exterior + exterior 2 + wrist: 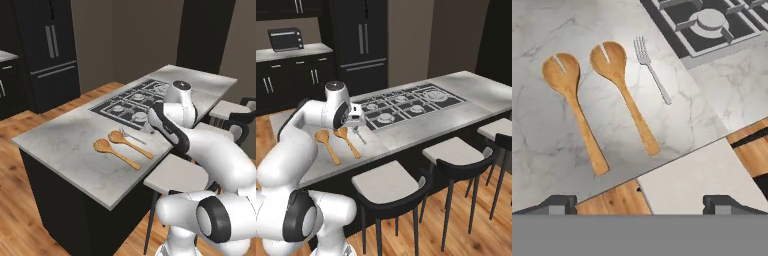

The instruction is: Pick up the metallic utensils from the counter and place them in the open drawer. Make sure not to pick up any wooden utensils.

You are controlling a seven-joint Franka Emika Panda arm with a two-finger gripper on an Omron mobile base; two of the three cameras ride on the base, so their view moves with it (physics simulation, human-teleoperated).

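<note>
A thin silver fork (652,71) lies on the pale marbled counter (542,30), tines pointing away from the near edge. Left of it lie two light-brown wooden spoons (623,92) (573,107), side by side. My gripper (640,204) hangs above the counter's near edge, open, its fingertips (559,203) wide apart with nothing between them. From the right base camera the gripper (357,126) hovers just above the fork (360,136), beside the spoons (348,141). The fork (133,136) also shows from the left base camera. The black knife and the drawer are out of view.
The black gas cooktop (406,106) sits just beyond the fork. Pale-seated stools (387,183) (456,150) stand along the counter's near side, one directly under my hand (687,180). A dark fridge (363,40) and cabinets stand at the back.
</note>
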